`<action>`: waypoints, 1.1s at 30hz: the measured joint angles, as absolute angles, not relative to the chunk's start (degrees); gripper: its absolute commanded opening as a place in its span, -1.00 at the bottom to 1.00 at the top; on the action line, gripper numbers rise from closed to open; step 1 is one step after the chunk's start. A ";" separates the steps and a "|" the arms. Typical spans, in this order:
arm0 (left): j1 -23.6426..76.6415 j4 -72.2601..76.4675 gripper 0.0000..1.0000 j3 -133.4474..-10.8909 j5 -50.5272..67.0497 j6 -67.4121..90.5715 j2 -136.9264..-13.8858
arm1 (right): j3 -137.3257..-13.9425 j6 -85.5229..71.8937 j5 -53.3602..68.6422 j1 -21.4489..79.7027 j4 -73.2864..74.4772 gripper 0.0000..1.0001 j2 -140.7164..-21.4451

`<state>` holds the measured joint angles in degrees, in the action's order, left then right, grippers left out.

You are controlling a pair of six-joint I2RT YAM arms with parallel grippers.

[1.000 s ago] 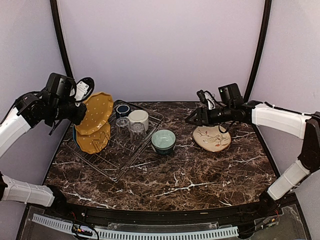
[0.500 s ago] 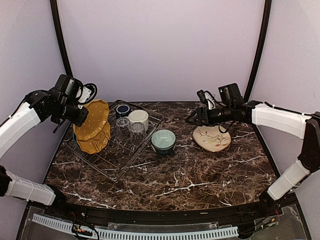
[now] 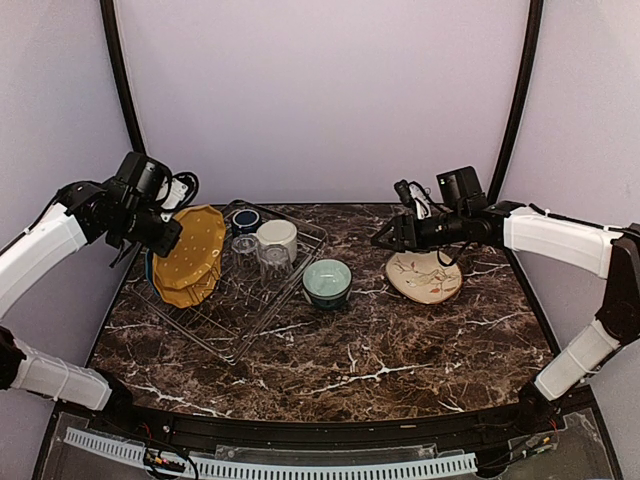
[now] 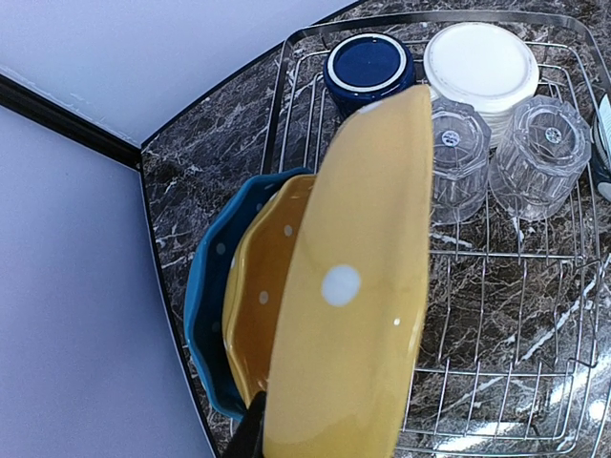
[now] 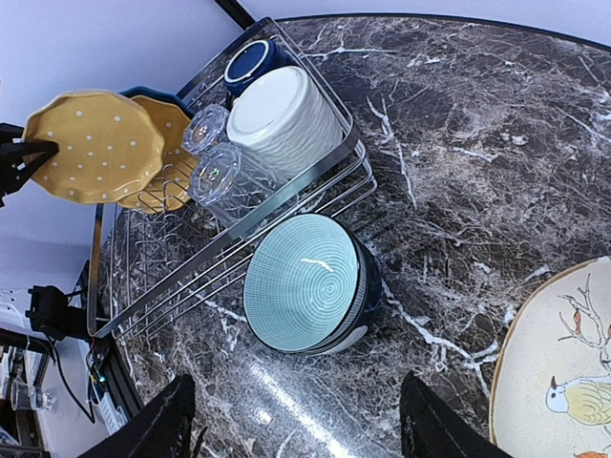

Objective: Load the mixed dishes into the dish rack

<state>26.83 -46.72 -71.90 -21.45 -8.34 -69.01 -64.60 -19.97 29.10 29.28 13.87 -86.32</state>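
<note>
From the top camera, the left gripper (image 3: 168, 233) is clamped on the upper left rim of a mustard-yellow plate (image 3: 196, 250). It holds the plate on edge, tilted, over the left end of the dish rack (image 3: 250, 325). Just below the gripper, a second yellow plate (image 3: 188, 292) and a blue dotted plate (image 3: 150, 268) stand behind the held one. I cannot tell whether the held plate touches the wires. To the right of this gripper, in the rack's far part, are the dark blue mug (image 3: 246, 220), the cream mug (image 3: 277, 238) and two clear ribbed glasses (image 3: 258, 256).

The right gripper (image 3: 386, 238) hovers with its jaws spread and nothing between them. The pale-teal bowl (image 3: 327, 281) sits on the table, below and to its left. The cream leaf-patterned plate (image 3: 425, 275) lies flat, below and to its right.

In the left wrist view, the held plate runs edge-on away from the gripper, whose dark fingers (image 4: 250, 434) barely show at the bottom. The other two plates lean just left of the held plate. Both mugs and the glasses stand mouth down beyond its far end.

In the right wrist view, the two fingers (image 5: 143, 425) stand wide apart and touch nothing. The bowl lies ahead between them, just outside the rack's rim. The leaf-patterned plate is at the far right.
</note>
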 measured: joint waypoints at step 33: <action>24.84 -42.28 -0.30 -65.14 -19.38 -3.53 -77.12 | -61.60 -17.39 16.01 16.64 21.04 0.43 -86.78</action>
